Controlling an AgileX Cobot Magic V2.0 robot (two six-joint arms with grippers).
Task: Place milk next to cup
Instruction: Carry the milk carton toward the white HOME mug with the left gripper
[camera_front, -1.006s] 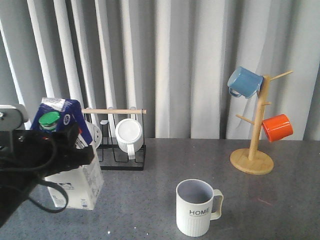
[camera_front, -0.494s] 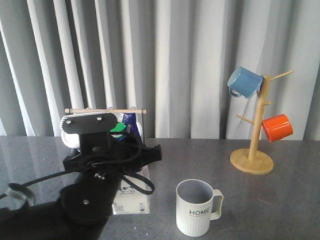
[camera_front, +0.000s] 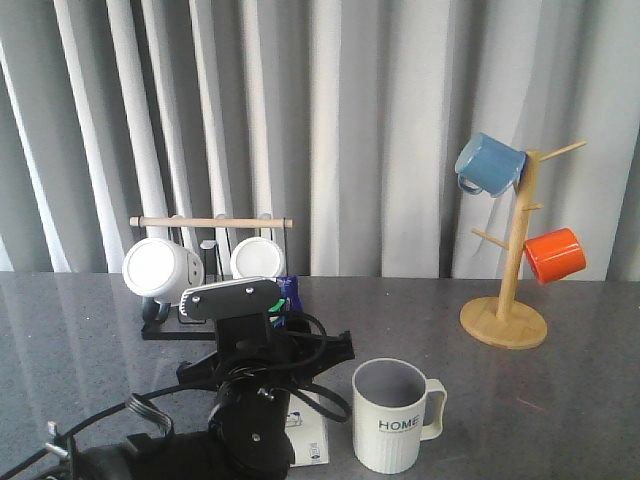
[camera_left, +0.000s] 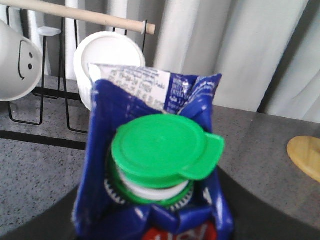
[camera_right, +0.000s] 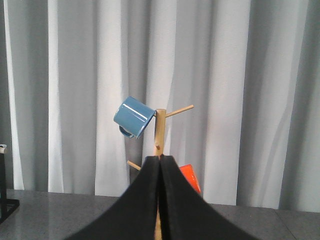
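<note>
The milk (camera_front: 309, 441) is a blue-and-white carton, mostly hidden behind my left arm in the front view; its blue top (camera_front: 290, 293) peeks out above the arm. In the left wrist view the milk (camera_left: 159, 155) fills the frame with its green cap up. My left gripper (camera_front: 287, 358) is shut on the milk, which stands upright just left of the cup (camera_front: 392, 415), a pale ribbed mug lettered "HOME". A small gap shows between them. My right gripper (camera_right: 160, 167) is shut and empty, and is out of the front view.
A black wire rack with a wooden bar (camera_front: 213, 222) holds white mugs (camera_front: 158, 271) at the back left. A wooden mug tree (camera_front: 506, 320) with a blue mug (camera_front: 488, 165) and an orange mug (camera_front: 553, 255) stands at the back right. A curtain hangs behind.
My left arm has carried the milk from the far left to the right and lower, ending close beside the cup. The cup has not moved.
</note>
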